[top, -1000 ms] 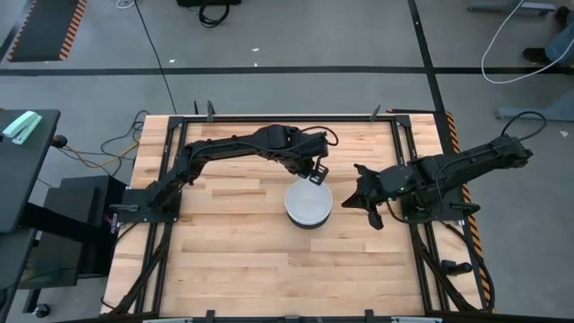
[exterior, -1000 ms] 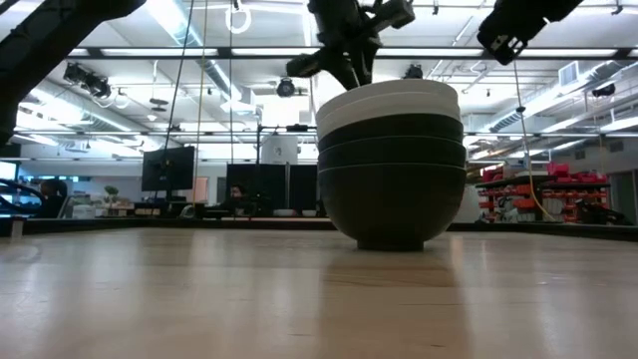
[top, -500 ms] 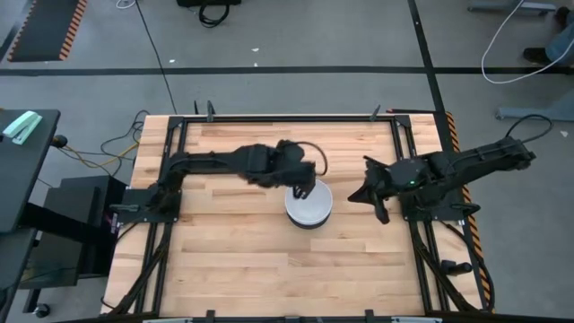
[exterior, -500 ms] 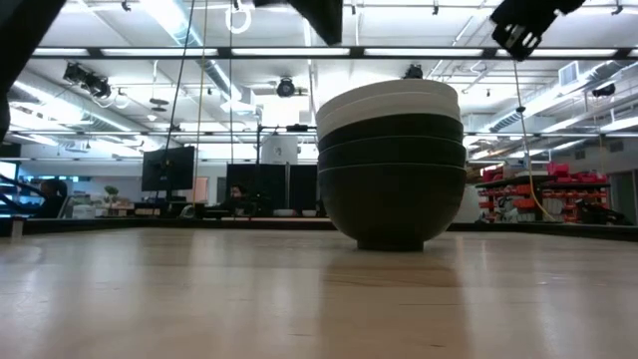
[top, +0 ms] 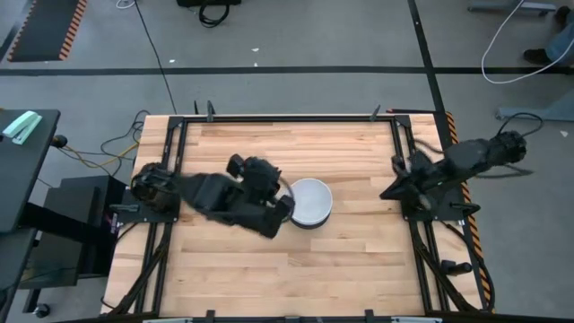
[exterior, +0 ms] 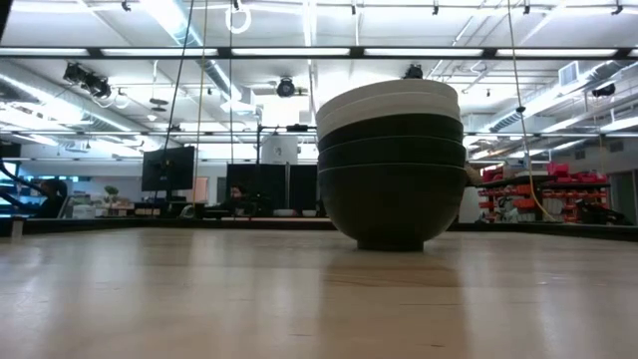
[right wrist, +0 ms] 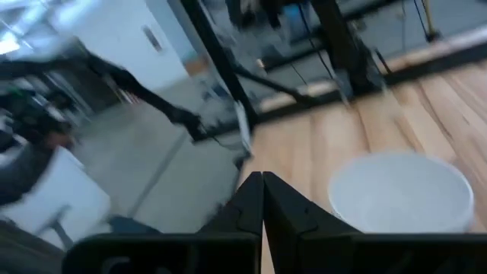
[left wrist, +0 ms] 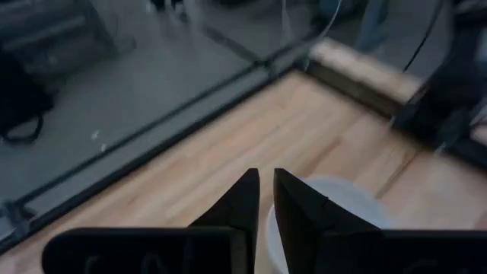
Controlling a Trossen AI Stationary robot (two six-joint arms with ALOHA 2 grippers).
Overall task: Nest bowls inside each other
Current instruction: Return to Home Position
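The bowls sit nested in one stack on the bench, my left jaws well above them, my right jaws well apart rightward.

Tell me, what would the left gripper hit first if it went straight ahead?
Probably the table top beyond the bowls: the left gripper points out over them, from well above. Depth is hard to judge.

Bowls nested in 1 stack on table; white atop black.
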